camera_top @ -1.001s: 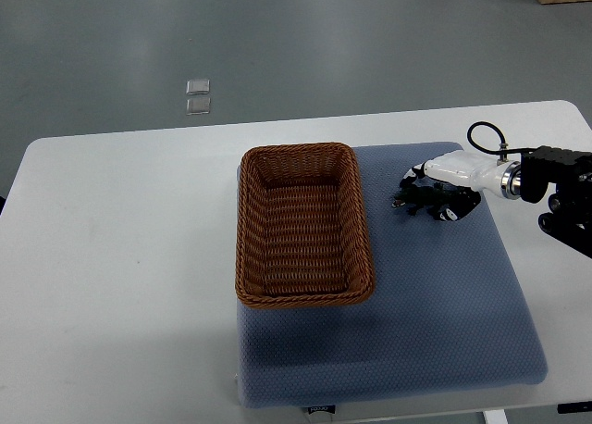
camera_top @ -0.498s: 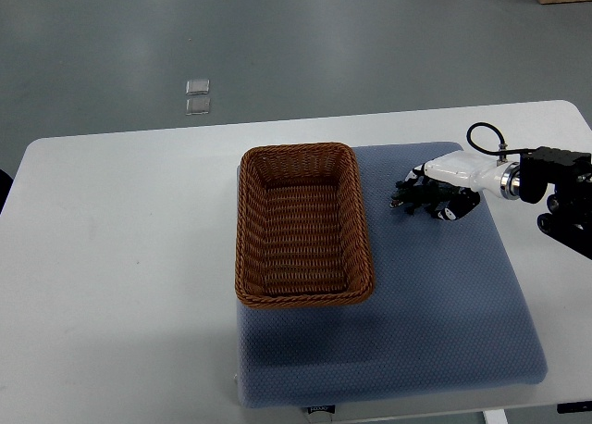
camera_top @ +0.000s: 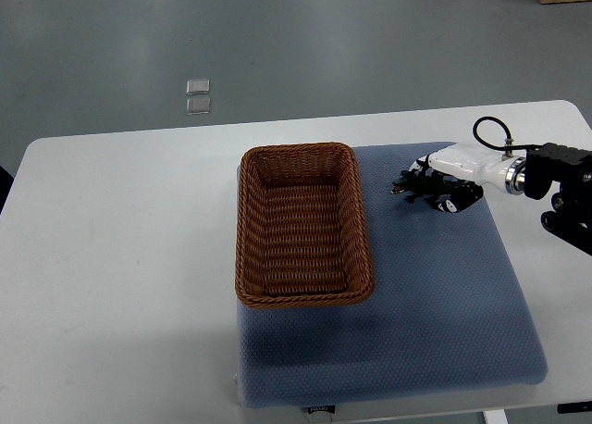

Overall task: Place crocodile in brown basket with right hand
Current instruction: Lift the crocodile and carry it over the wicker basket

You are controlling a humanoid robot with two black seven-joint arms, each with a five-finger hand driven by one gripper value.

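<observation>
The white table (camera_top: 120, 257) fills most of the view; on its right half lies a blue-grey mat (camera_top: 435, 304), reaching from the middle of the table nearly to the right edge; the brown basket (camera_top: 242, 230) stands on the left part of that mat, long side running away from me, with nothing inside it.

My right arm comes in from the right edge, black at the wrist joint and white along the back of the hand; my right hand (camera_top: 449, 191) is over the far right part of the mat, well to the right of the basket and apart from it; my dark fingers (camera_top: 450, 202) are curled under and closed around the crocodile (camera_top: 413, 181), a small dark green toy whose end sticks out to the left of my grip, towards the basket; whether it touches the mat or hangs just above it, I cannot tell.

Beyond the table, two small clear squares (camera_top: 197, 97) lie on the grey floor.
</observation>
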